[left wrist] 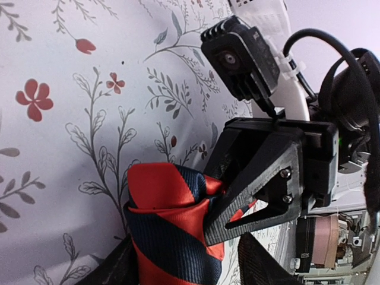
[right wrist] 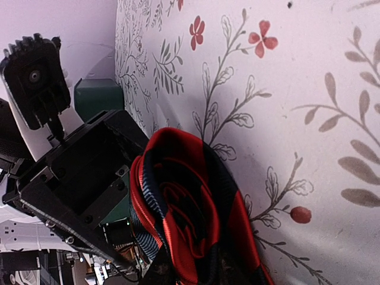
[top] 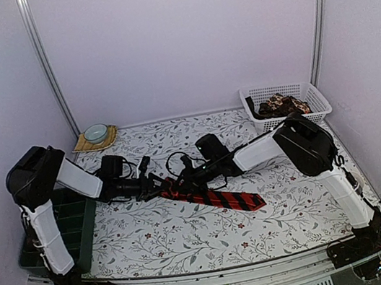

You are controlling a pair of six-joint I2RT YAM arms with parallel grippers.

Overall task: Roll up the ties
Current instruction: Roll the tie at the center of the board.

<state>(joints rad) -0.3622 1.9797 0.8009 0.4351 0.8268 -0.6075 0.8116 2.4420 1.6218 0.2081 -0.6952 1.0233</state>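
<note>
1. The red striped tie (top: 218, 198) lies in the middle of the bench (top: 155, 240), its left end coiled and its tail flat toward the right.
2. The right fingers (left wrist: 255, 184) pinch the coil; the left fingers (left wrist: 113, 270) stand spread either side of it.
3. Rolling looks well under way. The next move calls for turning the coil along the tail while keeping it tight.

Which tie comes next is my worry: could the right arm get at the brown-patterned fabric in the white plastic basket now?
Probably not yet: the basket stands open-topped near it, but the right gripper is shut on the red-and-black striped tie.
</note>
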